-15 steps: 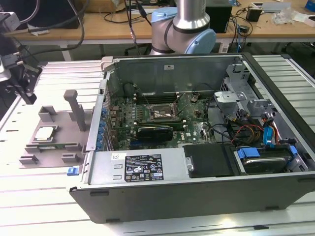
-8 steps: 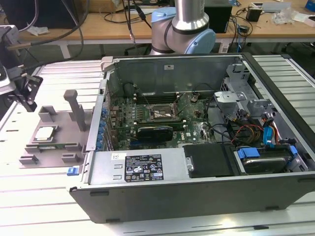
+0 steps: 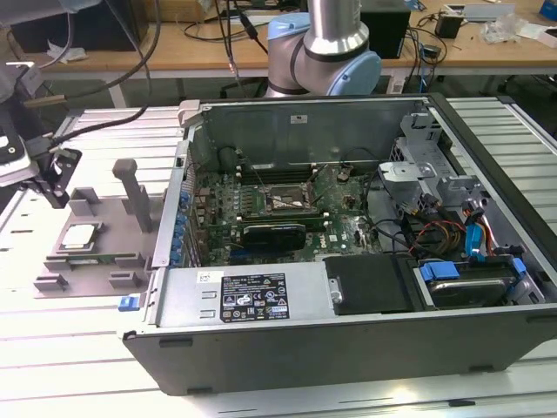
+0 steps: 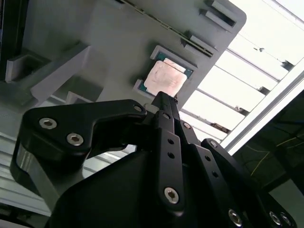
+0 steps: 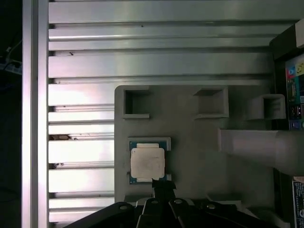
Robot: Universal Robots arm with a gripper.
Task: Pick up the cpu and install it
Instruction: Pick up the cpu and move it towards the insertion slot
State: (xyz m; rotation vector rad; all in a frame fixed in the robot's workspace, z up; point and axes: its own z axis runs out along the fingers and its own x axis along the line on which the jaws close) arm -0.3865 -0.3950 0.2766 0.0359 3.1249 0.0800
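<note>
In the exterior view, locate the hand [image 3: 52,174] near the exterior view's left edge, over the grey tray [image 3: 113,261] on the slatted worktop [image 3: 52,348]. Find the cpu [image 3: 80,235] lying flat in its tray recess, near the hand and not gripped. Note the open computer case [image 3: 348,235] toward the exterior view's right, with the motherboard socket [image 3: 280,198] well apart from the tray. Judge a low carry likely to clip the case wall or the tray's upright posts [image 3: 130,187].

In the second wrist view, read the hand [image 4: 164,99] as clenched, tips together, gripping nothing. See the cpu [image 4: 164,78] just past the tips. Treat a descent in this state as a hazard: contact with the metal lid or the recess rim instead of a grip around the chip's edges.

In the first wrist view, check the cpu [image 5: 147,161] sitting square in its recess, with the hand [image 5: 159,183] at one edge and off the chip's centre. Judge an off-centre grasp likely to tilt the chip, jam it against the recess wall, or drop it. Reckon a tilted chip liable to bend socket contacts on seating.
</note>
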